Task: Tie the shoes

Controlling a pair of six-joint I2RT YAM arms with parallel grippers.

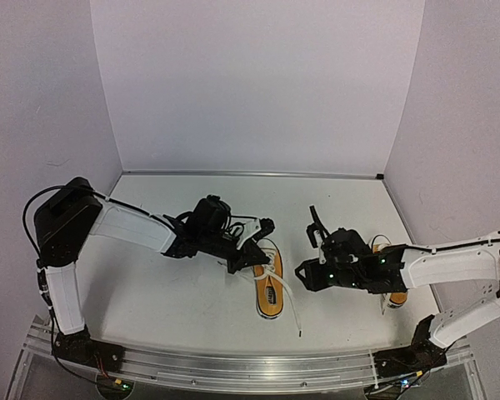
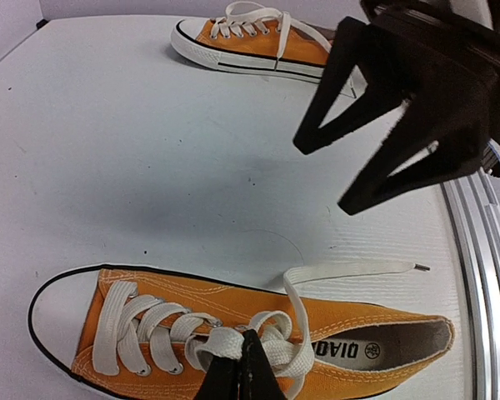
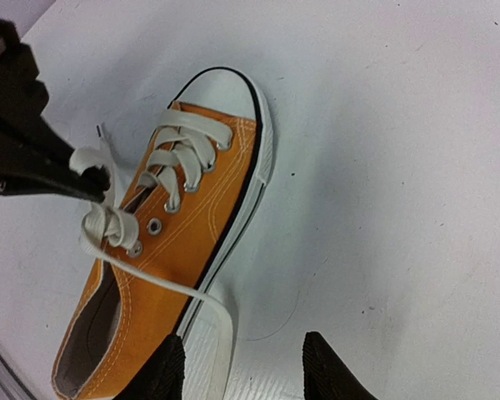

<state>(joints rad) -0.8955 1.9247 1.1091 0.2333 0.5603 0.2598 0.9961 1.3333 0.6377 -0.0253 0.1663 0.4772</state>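
The left gripper (image 2: 243, 358) is pinched on the white lace (image 2: 225, 342) at the top eyelets of the shoe (image 2: 358, 321) in the middle of the table; the right gripper (image 3: 243, 354) hangs open beside it. A hard pull may drag this light shoe, or the flat lace may slip out.

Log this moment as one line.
left fingers: shut on lace of shoe | right fingers: open beside it | other shoe: not held | tie: not done

Your top view looks down from behind both arms. Each wrist camera rides close behind its own fingers, and both catch the shoe (image 2: 358, 325) at the left gripper (image 2: 240, 340).
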